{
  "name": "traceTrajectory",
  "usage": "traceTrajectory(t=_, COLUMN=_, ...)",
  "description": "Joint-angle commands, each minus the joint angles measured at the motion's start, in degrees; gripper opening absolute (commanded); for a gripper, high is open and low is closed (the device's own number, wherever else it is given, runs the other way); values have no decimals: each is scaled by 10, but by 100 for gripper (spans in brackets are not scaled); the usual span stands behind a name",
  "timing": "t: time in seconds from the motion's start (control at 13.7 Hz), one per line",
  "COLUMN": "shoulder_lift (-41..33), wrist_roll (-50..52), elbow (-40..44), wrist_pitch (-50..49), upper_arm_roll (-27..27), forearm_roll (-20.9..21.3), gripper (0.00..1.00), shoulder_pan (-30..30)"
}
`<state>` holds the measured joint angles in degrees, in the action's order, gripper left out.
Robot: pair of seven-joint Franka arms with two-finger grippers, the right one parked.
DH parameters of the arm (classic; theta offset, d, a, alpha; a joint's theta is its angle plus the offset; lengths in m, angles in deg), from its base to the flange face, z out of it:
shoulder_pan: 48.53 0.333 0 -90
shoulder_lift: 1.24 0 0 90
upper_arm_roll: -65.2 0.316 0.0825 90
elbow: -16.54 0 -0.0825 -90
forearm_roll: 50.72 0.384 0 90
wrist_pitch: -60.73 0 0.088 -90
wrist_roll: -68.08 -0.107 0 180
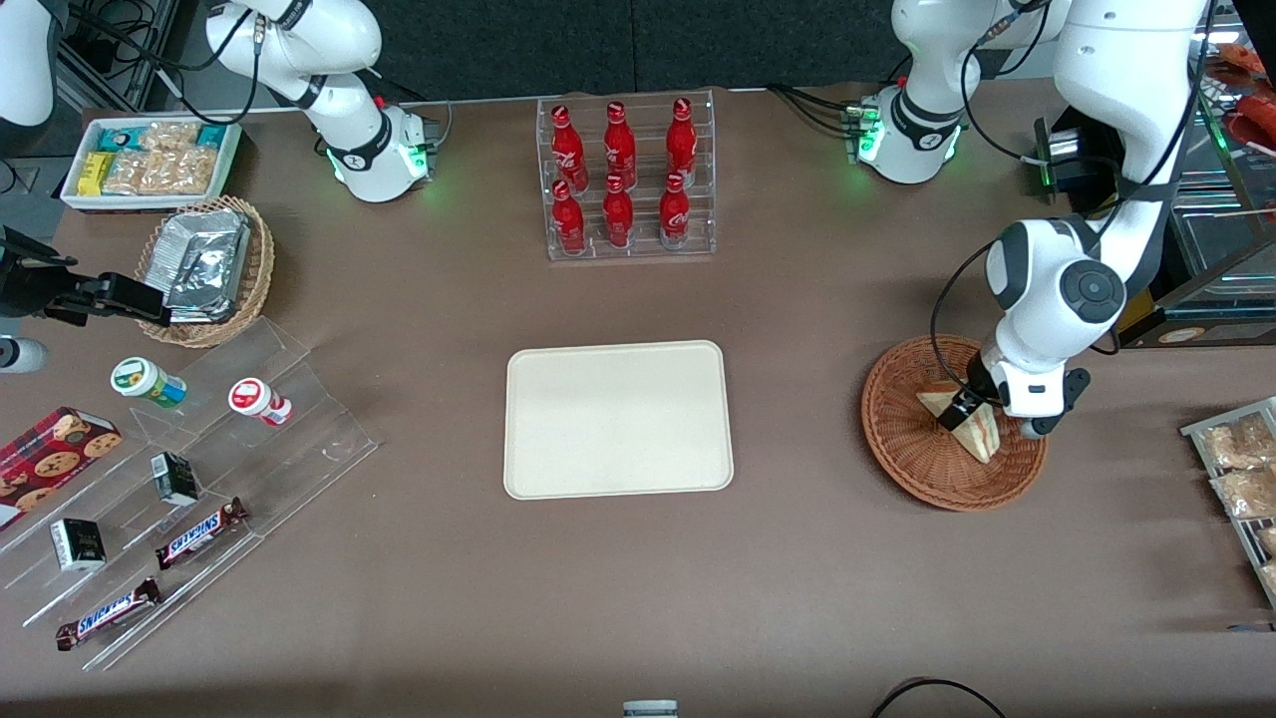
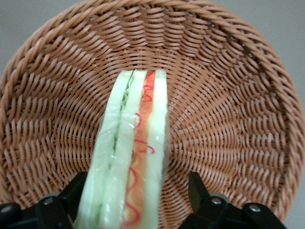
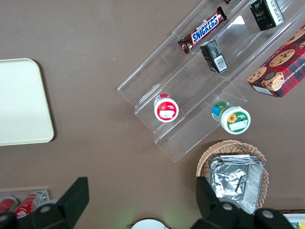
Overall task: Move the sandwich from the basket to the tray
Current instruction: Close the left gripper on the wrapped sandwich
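Note:
The sandwich [image 1: 982, 439], a white-bread wedge with red, orange and green filling, stands on edge in the reddish-brown wicker basket [image 1: 927, 479] toward the working arm's end of the table. My left gripper [image 1: 969, 411] is down in the basket, open, straddling the sandwich [image 2: 138, 143]. In the left wrist view the gripper [image 2: 136, 191] has one finger [image 2: 76, 188] against the bread, while the other finger [image 2: 196, 186] stands off it with bare basket [image 2: 228, 119] weave showing between. The cream tray [image 1: 618, 419] lies at the middle of the table with nothing on it.
A clear rack of red bottles [image 1: 626, 179] stands farther from the front camera than the tray. Snack packets [image 1: 1236, 459] lie at the table edge beside the basket. A clear stepped shelf [image 1: 199, 469] with snacks and a tan basket of foil packets [image 1: 204, 269] sit toward the parked arm's end.

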<state>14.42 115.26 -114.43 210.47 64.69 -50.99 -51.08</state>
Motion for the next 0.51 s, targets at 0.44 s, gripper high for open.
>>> traceTrajectory(t=0.44, shoulder_lift=-104, wrist_roll=11, elbow=124, wrist_pitch=-316, upper_arm_roll=-3, forearm_roll=4, gripper=0, shoulder_pan=-47)
